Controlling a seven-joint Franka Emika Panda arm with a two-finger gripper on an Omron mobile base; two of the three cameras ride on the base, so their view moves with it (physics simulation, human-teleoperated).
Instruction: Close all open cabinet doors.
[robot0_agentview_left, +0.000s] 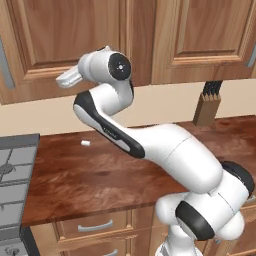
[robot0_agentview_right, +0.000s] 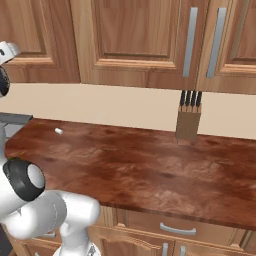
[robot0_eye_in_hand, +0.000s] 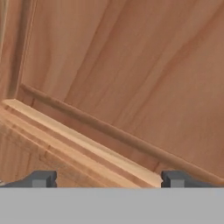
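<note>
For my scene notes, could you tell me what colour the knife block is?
Light brown wood with black knife handles; the knife block shows best in the right base view.

Medium-brown cabinet doors (robot0_agentview_right: 135, 40) with grey bar handles (robot0_agentview_right: 189, 42) hang above a dark reddish, wood-grained surface (robot0_agentview_right: 150, 165); on it, a tan knife block (robot0_agentview_right: 188, 125) holds black-handled knives.

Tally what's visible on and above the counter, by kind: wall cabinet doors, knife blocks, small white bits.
Wall cabinet doors: 3 in the right base view
Knife block: 1
Small white piece on the counter: 1
Total: 5
</note>
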